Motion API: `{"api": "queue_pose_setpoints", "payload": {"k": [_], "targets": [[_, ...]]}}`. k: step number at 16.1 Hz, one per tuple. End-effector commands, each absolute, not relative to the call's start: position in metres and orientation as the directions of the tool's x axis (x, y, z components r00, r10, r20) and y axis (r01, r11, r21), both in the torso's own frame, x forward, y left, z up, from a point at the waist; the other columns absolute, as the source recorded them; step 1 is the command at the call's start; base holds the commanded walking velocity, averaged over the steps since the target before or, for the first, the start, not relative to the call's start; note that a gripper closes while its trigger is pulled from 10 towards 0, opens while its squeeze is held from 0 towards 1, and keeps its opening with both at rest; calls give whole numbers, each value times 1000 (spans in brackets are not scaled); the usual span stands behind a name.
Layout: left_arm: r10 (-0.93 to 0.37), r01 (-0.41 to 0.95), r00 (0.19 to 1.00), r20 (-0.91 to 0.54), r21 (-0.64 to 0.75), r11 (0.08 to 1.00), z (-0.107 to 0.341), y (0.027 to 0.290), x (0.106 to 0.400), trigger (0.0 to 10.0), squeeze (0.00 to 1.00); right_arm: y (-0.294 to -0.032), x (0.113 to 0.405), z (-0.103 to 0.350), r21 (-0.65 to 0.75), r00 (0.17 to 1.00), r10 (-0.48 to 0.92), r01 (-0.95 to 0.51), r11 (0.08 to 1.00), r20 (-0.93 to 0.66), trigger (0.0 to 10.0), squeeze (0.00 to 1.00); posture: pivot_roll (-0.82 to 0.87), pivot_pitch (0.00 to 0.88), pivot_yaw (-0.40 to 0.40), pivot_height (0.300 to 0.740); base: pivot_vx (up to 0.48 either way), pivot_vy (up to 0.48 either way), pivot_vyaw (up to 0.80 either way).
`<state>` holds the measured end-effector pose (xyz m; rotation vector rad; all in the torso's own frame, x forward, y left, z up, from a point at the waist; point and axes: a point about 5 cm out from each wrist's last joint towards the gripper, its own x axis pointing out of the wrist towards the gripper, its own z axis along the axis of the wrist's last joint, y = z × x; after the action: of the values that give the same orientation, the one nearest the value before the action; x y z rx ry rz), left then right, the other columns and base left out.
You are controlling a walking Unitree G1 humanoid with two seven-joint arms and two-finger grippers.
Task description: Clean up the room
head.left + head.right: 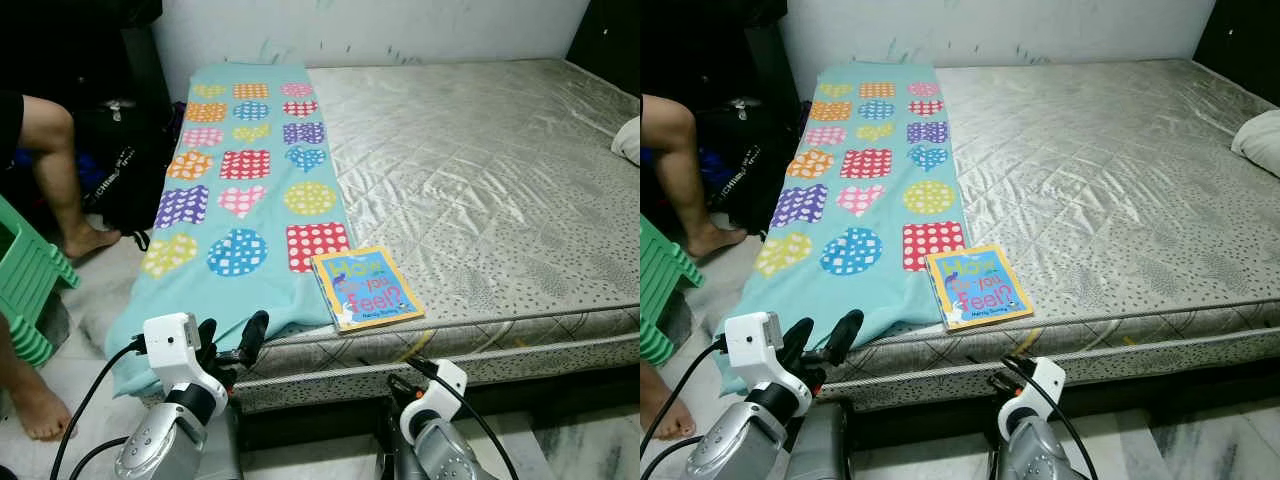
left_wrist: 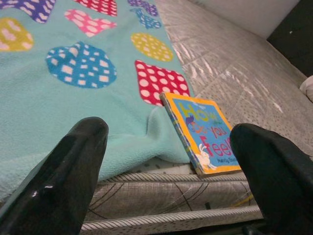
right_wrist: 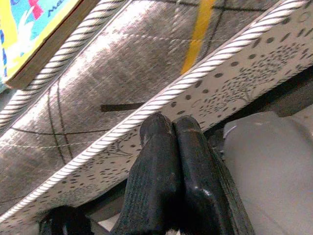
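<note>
Here the book [image 1: 367, 288] lies flat at the mattress [image 1: 480, 170] front edge, its left side just overlapping the teal patterned blanket [image 1: 240, 190]. The left gripper [image 1: 232, 342] hovers low before the blanket's hanging edge, fingers spread wide — the book sits up and to its right, apart from it. The right gripper [image 3: 172, 128] hangs below the mattress side, fingers pressed together on nothing. A person's legs [image 1: 60, 170] are cut off at the left — a green stool [image 1: 25, 280] too.

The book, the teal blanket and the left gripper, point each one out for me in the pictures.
book [image 1: 367, 289], left eye view, middle of its front cover.
teal blanket [image 1: 262, 235], left eye view, plain stretch between the patches.
left gripper [image 1: 232, 342], left eye view, midway between its open fingertips.
</note>
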<state>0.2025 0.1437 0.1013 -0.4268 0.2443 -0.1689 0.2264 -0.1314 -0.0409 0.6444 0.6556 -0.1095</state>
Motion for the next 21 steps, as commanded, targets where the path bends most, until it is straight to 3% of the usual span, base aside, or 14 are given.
{"api": "queue_pose_setpoints", "payload": {"k": [1,10,11,12,13,21], "targets": [[-209,113,959,-189,-422,900,104,145,202,10000,0,21,277,58,834,858,422,14,552,-294,0,0,49,221,30,541,0,0,0],[-209,113,959,-189,-422,900,104,145,202,10000,0,21,277,58,834,858,422,14,552,-294,0,0,49,221,30,541,0,0,0],[-210,113,959,-189,-422,900,104,145,202,10000,0,20,278,58,834,860,419,16,552,-293,0,0,50,0,0,541,0,0,0],[-89,49,991,-99,-349,936,108,157,249,10000,0,-92,314,105,331,986,120,-76,941,-113,10000,0,-105,0,0,541,0,0,0],[-43,24,998,-52,-322,946,114,161,269,10000,0,-127,318,137,74,999,36,-38,997,25,10000,0,-101,0,0,541,0,0,0],[-22,19,1000,-5,-318,948,113,162,277,10000,0,-128,327,141,111,998,40,-46,993,50,10000,0,-87,0,0,546,0,0,0]]}}
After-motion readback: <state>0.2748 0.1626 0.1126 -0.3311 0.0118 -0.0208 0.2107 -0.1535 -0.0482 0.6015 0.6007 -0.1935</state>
